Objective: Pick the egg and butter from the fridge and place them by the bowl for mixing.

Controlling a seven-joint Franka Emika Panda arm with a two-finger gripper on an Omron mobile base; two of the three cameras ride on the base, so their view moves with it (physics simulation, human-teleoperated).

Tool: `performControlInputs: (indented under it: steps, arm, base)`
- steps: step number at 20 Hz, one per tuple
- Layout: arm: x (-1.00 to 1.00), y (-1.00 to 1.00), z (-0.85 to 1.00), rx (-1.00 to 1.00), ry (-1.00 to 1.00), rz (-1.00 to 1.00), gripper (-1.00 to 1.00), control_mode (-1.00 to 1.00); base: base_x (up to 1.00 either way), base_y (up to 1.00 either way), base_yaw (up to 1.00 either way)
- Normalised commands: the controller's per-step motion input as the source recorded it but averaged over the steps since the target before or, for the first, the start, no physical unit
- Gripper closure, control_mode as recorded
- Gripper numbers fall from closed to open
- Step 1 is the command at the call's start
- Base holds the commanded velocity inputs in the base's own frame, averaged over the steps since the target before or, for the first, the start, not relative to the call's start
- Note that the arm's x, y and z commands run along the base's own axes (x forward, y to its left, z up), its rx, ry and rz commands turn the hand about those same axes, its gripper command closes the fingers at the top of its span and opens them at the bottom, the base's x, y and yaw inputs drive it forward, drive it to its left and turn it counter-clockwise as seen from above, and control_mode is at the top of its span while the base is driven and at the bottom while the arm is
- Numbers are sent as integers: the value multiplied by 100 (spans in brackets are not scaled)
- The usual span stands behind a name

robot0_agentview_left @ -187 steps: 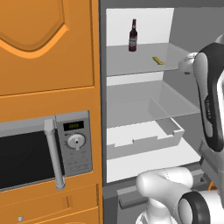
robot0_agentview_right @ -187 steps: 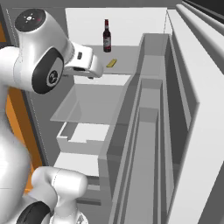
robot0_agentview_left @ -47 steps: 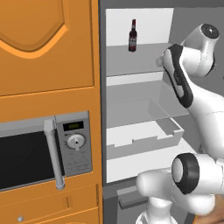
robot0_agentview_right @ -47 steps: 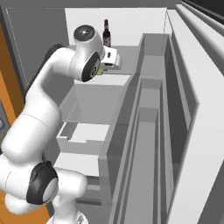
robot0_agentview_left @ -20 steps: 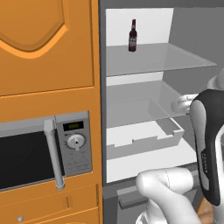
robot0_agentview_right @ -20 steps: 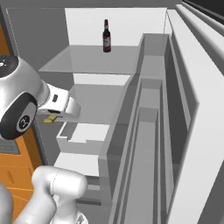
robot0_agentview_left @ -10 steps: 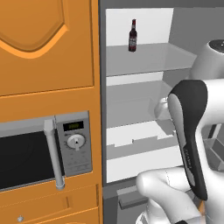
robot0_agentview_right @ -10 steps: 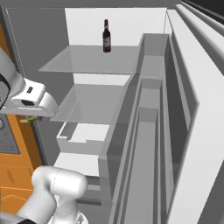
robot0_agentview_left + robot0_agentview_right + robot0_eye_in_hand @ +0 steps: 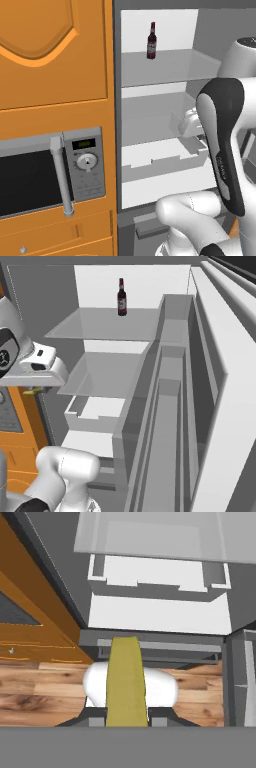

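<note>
In the hand view, my gripper [image 9: 127, 717] is shut on the butter [image 9: 126, 682], a yellow stick that juts forward between the fingertips. In the right base view, the gripper [image 9: 34, 390] hangs at the left, outside the fridge [image 9: 115, 331], with a sliver of butter [image 9: 31, 391] under the hand. The left base view puts my hand [image 9: 187, 122] in front of the fridge [image 9: 160, 65], level with its middle shelf. The egg and the bowl are out of view.
A dark bottle [image 9: 151, 41] [image 9: 121, 297] stands on the top shelf. The pale drawer [image 9: 165, 157] [image 9: 95, 411] [image 9: 160, 577] sits below. The open fridge door [image 9: 175, 406] stands right. A microwave [image 9: 45, 175] in orange cabinets is left. Wooden floor [image 9: 40, 697] lies beneath.
The gripper has lifted the butter off the top shelf, come down and drawn back out of the fridge toward its left side. Over the last half second it moved a little.
</note>
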Motion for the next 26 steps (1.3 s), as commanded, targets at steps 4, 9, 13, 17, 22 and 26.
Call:
performControlInputs:
  steps: [4, 9, 13, 17, 22, 26]
  arm:
    - [0, -4, -11, 1, 0, 5, 100, -100]
    - [0, -14, 0, 2, 0, 0, 100, -100]
    - [0, -15, 0, 4, 0, 0, 100, -100]
    - [0, 0, 0, 0, -1, 0, 100, 100]
    - [0, 0, 0, 0, 0, 0, 100, 100]
    - [0, 0, 0, 0, 0, 0, 100, 100]
  base:
    - [0, 0, 0]
    - [0, 0, 0]
    - [0, 0, 0]
    - [-16, 0, 0]
    - [-82, 7, 3]
    - [-83, 32, 17]
